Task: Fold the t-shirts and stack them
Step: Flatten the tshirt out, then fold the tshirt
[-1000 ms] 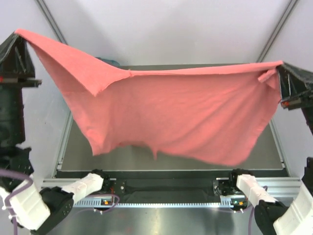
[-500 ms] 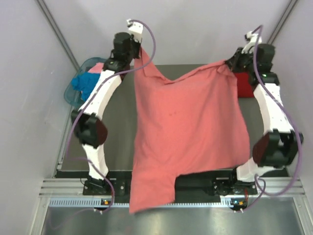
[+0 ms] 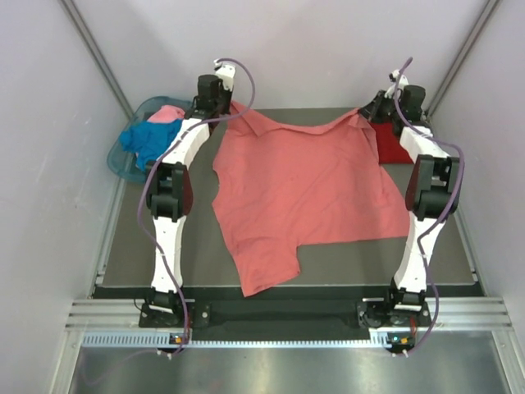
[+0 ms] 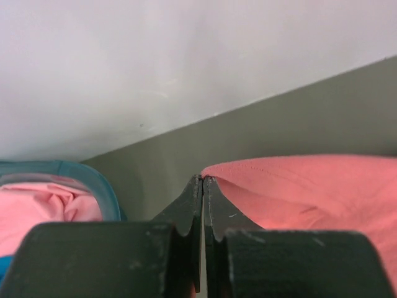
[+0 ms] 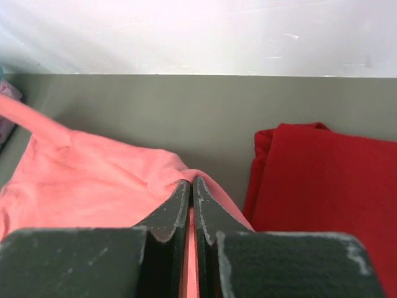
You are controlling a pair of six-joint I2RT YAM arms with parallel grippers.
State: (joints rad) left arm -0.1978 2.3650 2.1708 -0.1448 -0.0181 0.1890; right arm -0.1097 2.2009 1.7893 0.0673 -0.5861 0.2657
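The salmon-coral shirt (image 3: 303, 189) lies spread out in the middle of the tabletop (image 3: 369, 263). The left fingers (image 4: 186, 214) pinch one far corner of it. The right fingers (image 5: 177, 208) pinch the other. Both are squeezed tight on the cloth. This looks like the laying-flat step, before any fold. Next, I think, they must let go and grab a side to fold it over. The dark red shirt (image 3: 394, 146) sits folded at the far right corner.

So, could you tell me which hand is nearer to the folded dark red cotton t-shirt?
Right. The right hand grips the salmon-coral cotton t-shirt right beside the dark red cotton t-shirt; the left hand grips its other corner, over by the translucent teal plastic basket.
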